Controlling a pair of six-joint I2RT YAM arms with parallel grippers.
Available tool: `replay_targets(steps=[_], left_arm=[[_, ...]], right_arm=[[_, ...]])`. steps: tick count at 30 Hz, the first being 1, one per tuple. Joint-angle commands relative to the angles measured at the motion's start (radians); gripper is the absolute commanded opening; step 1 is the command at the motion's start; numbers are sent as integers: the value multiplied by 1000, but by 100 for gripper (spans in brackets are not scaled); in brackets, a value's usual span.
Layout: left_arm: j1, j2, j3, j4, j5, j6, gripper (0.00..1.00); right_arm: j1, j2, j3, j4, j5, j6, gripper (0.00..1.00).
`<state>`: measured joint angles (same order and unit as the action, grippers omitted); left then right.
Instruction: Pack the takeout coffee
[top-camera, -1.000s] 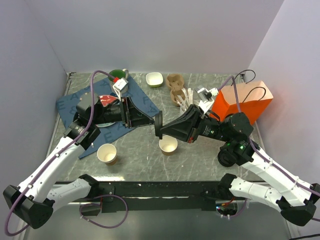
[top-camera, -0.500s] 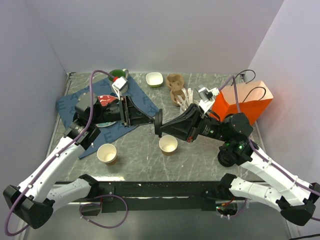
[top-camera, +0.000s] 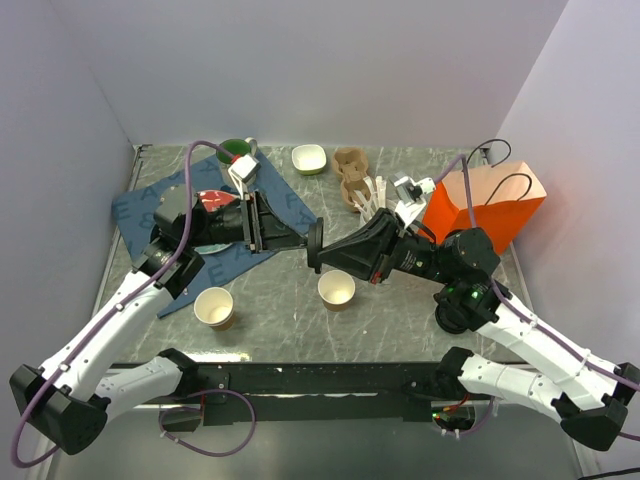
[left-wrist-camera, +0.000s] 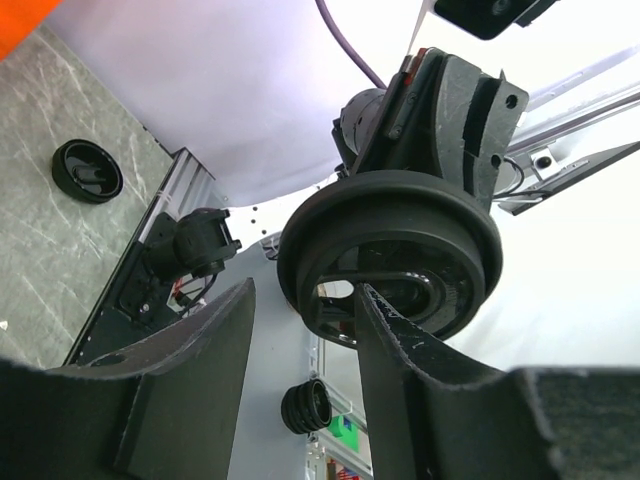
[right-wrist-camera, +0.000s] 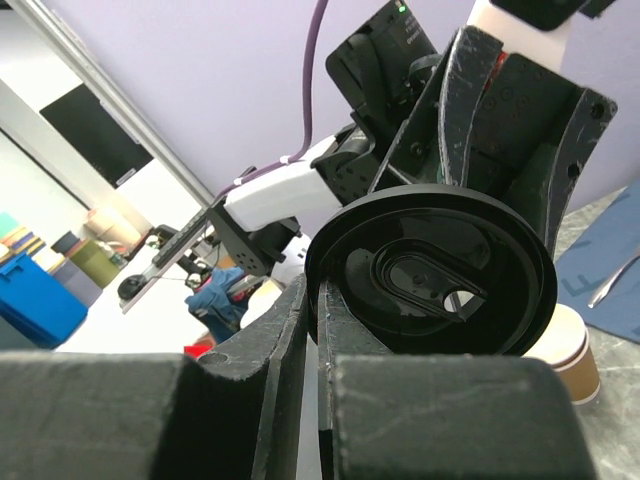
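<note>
A round black lid (top-camera: 316, 245) hangs on edge in mid-air between the two arms. My right gripper (top-camera: 323, 256) is shut on its rim; in the right wrist view the fingers pinch the edge of the lid (right-wrist-camera: 440, 280) at the right gripper (right-wrist-camera: 312, 295). My left gripper (top-camera: 304, 243) reaches the lid from the other side, open, its jaws straddling the rim of the lid (left-wrist-camera: 400, 240) with a gap still showing at the left gripper (left-wrist-camera: 305, 320). Two lidless paper cups (top-camera: 336, 289) (top-camera: 214, 307) stand on the table below. They are the takeout coffee.
An orange paper bag (top-camera: 490, 205) stands open at the right. Along the back are a brown cup carrier (top-camera: 350, 175), a white bowl (top-camera: 308, 158) and a green bowl (top-camera: 235, 150). A blue cloth (top-camera: 135, 210) lies at the left.
The left gripper's jaws have narrowed around the lid's rim. Both arms have barely shifted; the right gripper keeps its hold.
</note>
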<state>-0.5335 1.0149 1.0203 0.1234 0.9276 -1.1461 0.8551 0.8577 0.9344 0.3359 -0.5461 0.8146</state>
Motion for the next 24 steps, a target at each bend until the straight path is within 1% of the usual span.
replay_targets(steps=[1, 4, 7, 8, 10, 11, 13, 14, 15, 17, 18, 19, 20, 21, 22, 23, 24], left_arm=[[-8, 2, -6, 27, 14, -10, 50], [-8, -2, -8, 27, 4, -10, 46], [-10, -6, -6, 24, -4, -12, 40], [-10, -4, -8, 34, -6, -15, 32], [-10, -7, -11, 41, -19, -29, 25], [-10, -10, -11, 51, -22, -33, 20], [-10, -16, -11, 53, -32, -35, 15], [-10, -21, -6, 47, -47, -27, 9], [-10, -22, 1, 20, -53, -18, 6], [-10, -24, 11, -22, -82, 26, 1], [-10, -22, 27, -95, -96, 52, 1], [-10, -19, 38, -122, -116, 109, 1], [-10, -15, 47, -193, -140, 140, 1], [-10, -10, 67, -291, -212, 172, 1], [-10, -6, 76, -351, -255, 233, 1], [-10, 2, 84, -399, -312, 255, 1], [-10, 8, 87, -436, -387, 267, 1]], right_arm=[[10, -2, -3, 91, 21, 0, 11], [10, -8, -6, 91, 34, -3, 11], [10, -14, -6, 80, 32, -6, 11], [10, -16, -8, 77, 31, -5, 11], [9, -22, -14, 71, 32, -2, 13], [10, -25, -17, 66, 35, 0, 14], [9, -34, -23, 52, 41, -2, 19], [10, -37, -25, 32, 46, -3, 22], [10, -40, -25, 19, 49, -2, 32], [9, -55, -22, -45, 74, -6, 45], [10, -65, -20, -79, 86, -12, 55], [9, -87, -14, -118, 125, -23, 59], [10, -101, -8, -179, 149, -34, 63], [10, -132, 10, -309, 167, -81, 77], [9, -147, 23, -402, 187, -109, 84], [10, -161, 36, -487, 246, -132, 90], [10, -195, 58, -649, 293, -155, 94]])
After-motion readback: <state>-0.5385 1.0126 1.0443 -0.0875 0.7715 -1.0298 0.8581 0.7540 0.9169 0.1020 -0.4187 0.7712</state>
